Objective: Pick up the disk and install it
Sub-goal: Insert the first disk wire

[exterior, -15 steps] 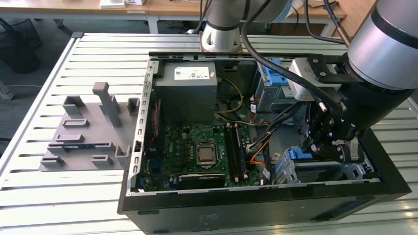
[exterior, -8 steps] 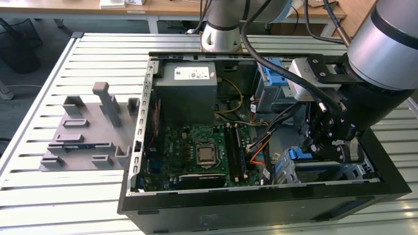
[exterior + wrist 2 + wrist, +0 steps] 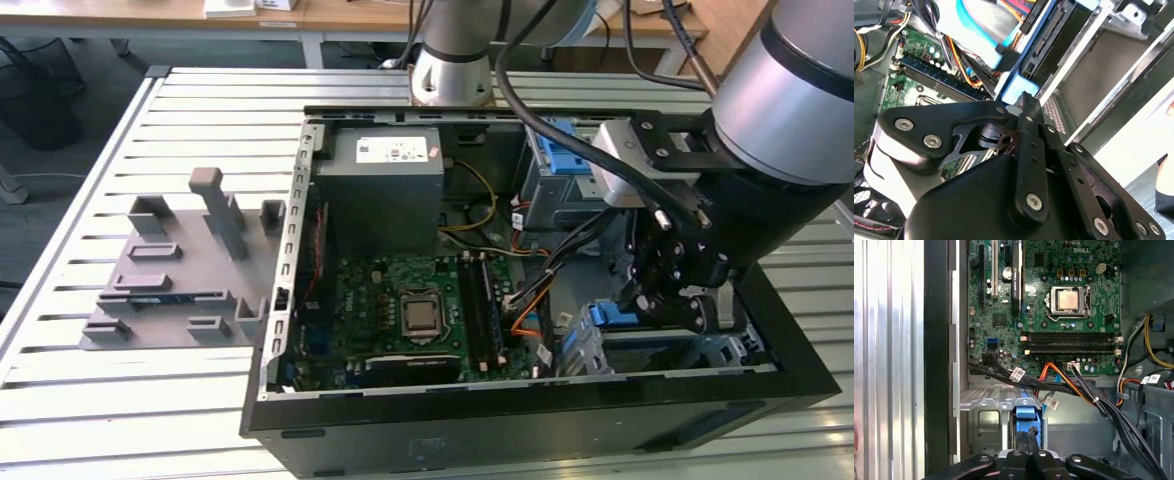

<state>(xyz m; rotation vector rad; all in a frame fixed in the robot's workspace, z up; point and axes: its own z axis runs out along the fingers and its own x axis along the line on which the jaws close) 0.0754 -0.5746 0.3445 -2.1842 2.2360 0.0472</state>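
1. Lowered into the open computer case [image 3: 287, 300], at the lower right of the exterior view: the gripper [image 3: 643, 300], on the end of the grey arm [image 3: 787, 90].
2. In the first wrist view, fingers [image 3: 1019, 442] drawn together, almost touching, with tips set right at the end of the disk [image 3: 1026, 415]. Cannot tell whether pinching its blue carrier frame or only pressing against it.
3. Slotted into the grey metal drive cage [image 3: 986, 415] and seen end-on: the disk, with little more than the blue end of its carrier showing.
4. In the second wrist view, gripper [image 3: 1024, 100] tip against the pale blue end of the disk [image 3: 1016, 91], with the black drive body running on into the cage.
5. In the exterior view, disk [image 3: 614, 315] as a blue patch just beside the gripper, low in the case's lower right corner.
6. Next to the cage: green motherboard [image 3: 1054, 315] with bare CPU in its socket [image 3: 1069, 300], and orange and black cables [image 3: 1069, 380] crossing between board and cage.
7. At the exterior view's left, on the slatted metal table [image 3: 134, 400]: grey holder fixture [image 3: 174, 270], well apart from the gripper.
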